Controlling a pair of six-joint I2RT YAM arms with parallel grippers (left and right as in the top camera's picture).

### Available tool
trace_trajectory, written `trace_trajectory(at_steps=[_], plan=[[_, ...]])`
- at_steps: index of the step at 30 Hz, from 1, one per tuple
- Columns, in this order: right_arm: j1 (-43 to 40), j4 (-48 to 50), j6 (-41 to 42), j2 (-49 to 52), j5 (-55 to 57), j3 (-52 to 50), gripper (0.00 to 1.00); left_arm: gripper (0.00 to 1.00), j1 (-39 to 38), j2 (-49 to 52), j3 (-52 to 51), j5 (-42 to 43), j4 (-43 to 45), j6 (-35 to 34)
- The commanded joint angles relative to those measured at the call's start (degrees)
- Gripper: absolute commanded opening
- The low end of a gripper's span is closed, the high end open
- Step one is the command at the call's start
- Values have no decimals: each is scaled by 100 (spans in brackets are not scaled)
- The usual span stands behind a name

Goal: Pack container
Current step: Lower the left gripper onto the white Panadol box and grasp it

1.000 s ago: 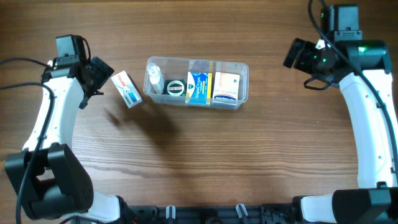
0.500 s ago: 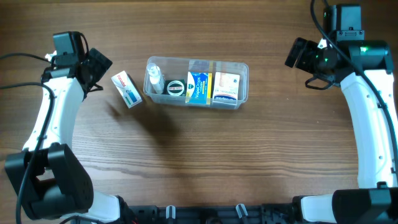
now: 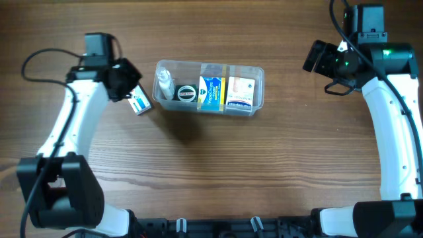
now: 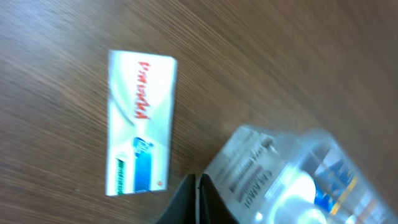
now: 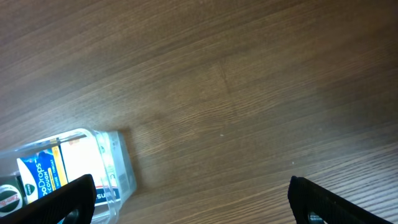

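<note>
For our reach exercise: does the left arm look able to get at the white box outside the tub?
Probably yes. The left gripper hovers over one end of the box, which lies flat with nothing on it; the tub crowds one side only.

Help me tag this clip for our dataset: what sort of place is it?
Most likely a robot lab or data-collection bench, not a home: two white-and-black robot arms mounted at a wood-grain table, black cables trailing from them, and a clear rectangular plastic tub of small medicine boxes staged mid-table.
</note>
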Motion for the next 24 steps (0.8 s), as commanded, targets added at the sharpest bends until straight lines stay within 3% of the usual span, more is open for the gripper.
trace_trajectory(at_steps=[1, 13, 24], plan=[[-4, 20, -52, 20, 96, 42, 100, 8, -573, 37, 55, -1231, -17, 282], [-4, 20, -52, 20, 96, 42, 100, 19, -835, 525, 55, -1172, -212, 275], [-4, 20, -55, 20, 96, 42, 100, 13, -835, 573, 55, 48, -280, 280]])
